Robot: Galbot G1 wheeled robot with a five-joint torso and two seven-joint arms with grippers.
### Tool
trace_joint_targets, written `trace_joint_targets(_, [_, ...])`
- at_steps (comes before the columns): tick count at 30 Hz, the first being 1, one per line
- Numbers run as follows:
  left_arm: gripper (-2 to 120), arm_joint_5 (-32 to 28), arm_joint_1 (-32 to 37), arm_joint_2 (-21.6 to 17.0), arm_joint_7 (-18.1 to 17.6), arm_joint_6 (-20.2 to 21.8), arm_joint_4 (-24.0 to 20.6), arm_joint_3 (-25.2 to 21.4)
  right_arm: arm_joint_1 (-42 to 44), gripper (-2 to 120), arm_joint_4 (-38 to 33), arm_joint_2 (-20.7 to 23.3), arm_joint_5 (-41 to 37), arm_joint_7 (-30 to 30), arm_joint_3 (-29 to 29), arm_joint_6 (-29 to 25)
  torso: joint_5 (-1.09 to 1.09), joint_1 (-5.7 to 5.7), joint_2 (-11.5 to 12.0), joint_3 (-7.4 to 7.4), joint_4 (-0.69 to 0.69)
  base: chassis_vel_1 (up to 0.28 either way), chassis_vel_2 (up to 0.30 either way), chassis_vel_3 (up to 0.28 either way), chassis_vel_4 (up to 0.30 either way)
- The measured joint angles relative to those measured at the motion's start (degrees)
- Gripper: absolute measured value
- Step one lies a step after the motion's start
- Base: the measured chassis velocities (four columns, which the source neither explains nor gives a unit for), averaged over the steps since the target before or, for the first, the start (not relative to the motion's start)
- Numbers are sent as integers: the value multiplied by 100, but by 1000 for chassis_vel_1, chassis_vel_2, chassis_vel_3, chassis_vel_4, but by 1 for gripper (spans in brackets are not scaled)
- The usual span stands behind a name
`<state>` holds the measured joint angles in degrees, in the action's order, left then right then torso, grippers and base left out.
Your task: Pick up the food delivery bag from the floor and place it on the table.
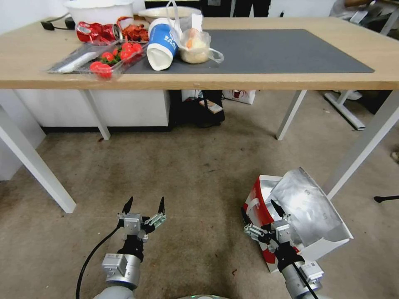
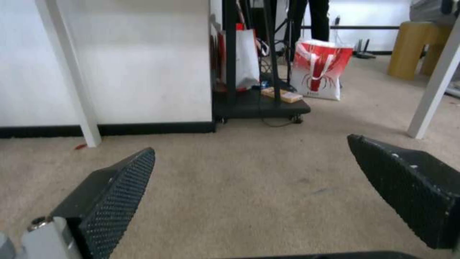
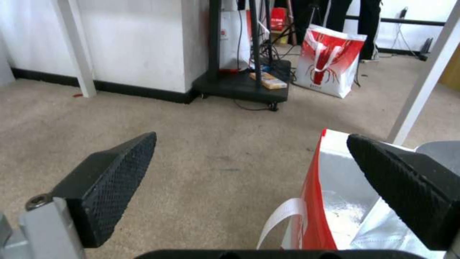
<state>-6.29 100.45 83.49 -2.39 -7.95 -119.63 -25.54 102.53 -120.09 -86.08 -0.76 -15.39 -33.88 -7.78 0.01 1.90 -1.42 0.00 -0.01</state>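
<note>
Right gripper (image 1: 259, 214), fingers apart, straddles the red-and-white foil-lined delivery bag's (image 1: 309, 216) rim at nine o'clock; left gripper (image 1: 144, 204) hovers spread over carpet.

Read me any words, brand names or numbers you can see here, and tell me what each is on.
Nothing reads clearly.
Blue and white cup: white lettering, too blurred to read.
Crushed red cans: print unreadable.
Lobster-print shopping bag: small print under the picture, too small to read.
Food delivery bag: faint marks on the foil, cannot tell.
</note>
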Motion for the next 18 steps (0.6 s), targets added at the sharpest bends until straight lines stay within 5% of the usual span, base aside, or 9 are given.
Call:
trace_joint_targets(10, [100, 102, 59, -42, 42, -15, -4, 38, 6, 100, -261, 479, -240, -190, -200, 151, 0, 3, -20, 0, 0, 0, 0, 0, 0])
trace_joint_targets(18, [100, 8, 50, -120, 47, -16, -23, 17, -124, 100, -17, 1577, -1315, -467, -1006, 250, 1, 5, -32, 0, 1, 0, 0, 0, 0])
